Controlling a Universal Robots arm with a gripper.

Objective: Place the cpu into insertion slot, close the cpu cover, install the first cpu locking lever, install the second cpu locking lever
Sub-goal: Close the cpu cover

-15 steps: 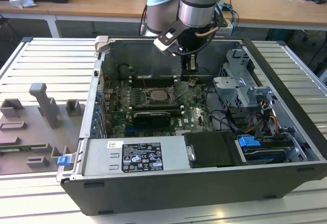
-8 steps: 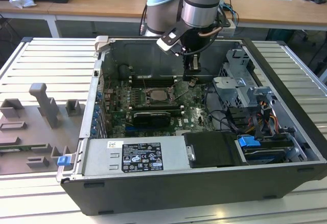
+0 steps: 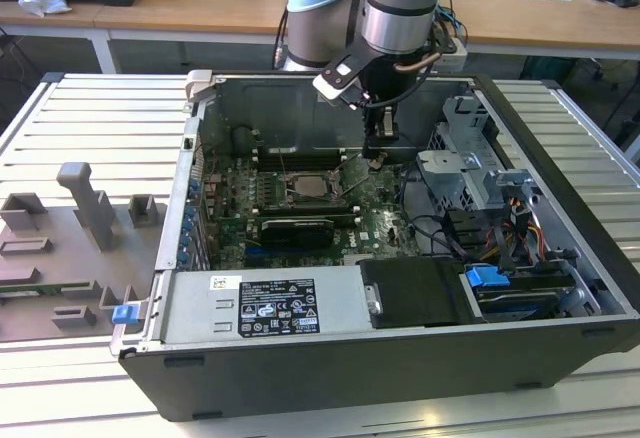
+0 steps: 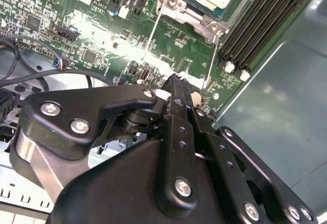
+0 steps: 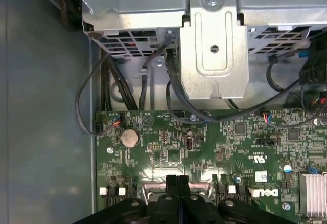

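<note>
One open case (image 3: 330,378) lies on a slatted table (image 3: 60,398). Nearest in the exterior view, it holds one grey supply (image 3: 265,303). Behind that is one green board (image 3: 385,220) carrying one long black card (image 3: 295,228). To the exterior view's right the case also holds one metal cage (image 3: 465,173) with a bundle of cables. Mid-board, the one slot (image 3: 291,196) holds the one cpu (image 3: 310,186), pale top up. In the second wrist view the cover (image 4: 191,12) shows as a silvery frame around the chip. Two wire levers (image 4: 153,29) run out along its sides, and I cannot tell whether they are latched. Two banks of memory slots (image 4: 265,14) flank the socket. Just past the slot, toward the exterior view's right, the one gripper (image 3: 378,156) hangs low over the board on the one arm (image 3: 400,8). Its two fingers (image 5: 171,203) are pressed together with nothing between them, and I cannot tell whether the tips touch the board. One coin cell (image 5: 129,138) sits on the board beyond the tips. On the table to the exterior view's left stand several grey blocks (image 3: 85,198) and one blue clip (image 3: 125,313). Wooden desks (image 3: 200,3) stand farthest back.
</note>
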